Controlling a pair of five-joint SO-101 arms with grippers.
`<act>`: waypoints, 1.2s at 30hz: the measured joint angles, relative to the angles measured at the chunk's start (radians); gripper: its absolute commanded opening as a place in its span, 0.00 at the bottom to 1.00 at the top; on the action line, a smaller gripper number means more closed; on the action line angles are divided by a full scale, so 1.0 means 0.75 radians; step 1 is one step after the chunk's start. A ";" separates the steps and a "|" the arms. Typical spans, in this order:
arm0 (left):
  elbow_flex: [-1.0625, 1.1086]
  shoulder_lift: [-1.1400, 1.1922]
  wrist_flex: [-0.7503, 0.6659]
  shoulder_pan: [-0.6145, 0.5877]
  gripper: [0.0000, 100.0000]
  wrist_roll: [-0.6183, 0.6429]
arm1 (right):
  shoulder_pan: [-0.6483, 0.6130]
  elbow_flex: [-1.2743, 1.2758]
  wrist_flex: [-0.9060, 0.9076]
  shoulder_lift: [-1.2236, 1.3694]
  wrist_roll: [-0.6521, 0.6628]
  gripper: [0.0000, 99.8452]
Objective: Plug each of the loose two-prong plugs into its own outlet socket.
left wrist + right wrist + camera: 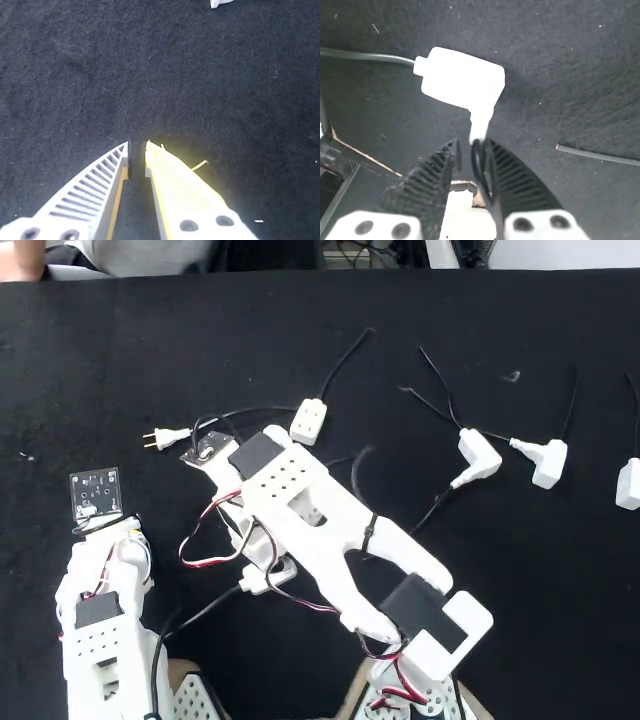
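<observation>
A white plug [462, 82] with a black cord lies on the black table, and my right gripper [470, 146] is closing on the cord behind its narrow end. From above, this plug [262, 578] peeks out beneath the right arm [330, 530], which stretches across the table's middle. A loose two-prong plug [165, 437] lies at the left, its prongs pointing left. A white outlet socket [308, 421] sits just right of it. My left gripper [136, 146] is shut over bare cloth, holding nothing, and the left arm [100, 610] stays at the front left.
Two white angled plug pieces [478, 458] [545, 460] with black cords lie at the right, and another white block [628, 485] is at the right edge. Black cords trail across the middle. The table's front edge [365, 157] lies close to the right gripper.
</observation>
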 measured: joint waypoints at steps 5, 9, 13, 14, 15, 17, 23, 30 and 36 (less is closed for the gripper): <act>0.000 0.000 0.000 0.000 0.06 0.000 | 0.002 0.063 -0.096 0.018 0.002 0.01; 0.000 0.000 0.000 0.000 0.06 0.000 | 0.000 0.082 -0.127 0.035 0.002 0.01; 0.000 0.000 0.000 0.000 0.06 0.000 | 0.002 0.082 -0.135 0.037 0.004 0.01; 0.000 0.000 0.000 0.000 0.06 0.000 | 0.002 0.082 -0.135 0.037 0.008 0.01; 0.000 0.000 0.000 0.000 0.06 0.000 | 0.012 0.082 -0.135 0.037 0.020 0.01; 0.000 0.000 0.000 0.000 0.06 0.000 | 0.035 0.082 -0.135 0.037 0.037 0.01; 0.000 0.000 0.000 0.000 0.06 0.000 | 0.057 0.082 -0.131 0.037 0.039 0.27; 0.000 0.000 0.000 0.000 0.06 0.000 | -0.008 0.082 -0.092 -0.004 -0.006 0.18; 0.000 0.000 0.000 0.000 0.06 0.000 | -0.010 0.082 -0.092 -0.039 -0.045 0.18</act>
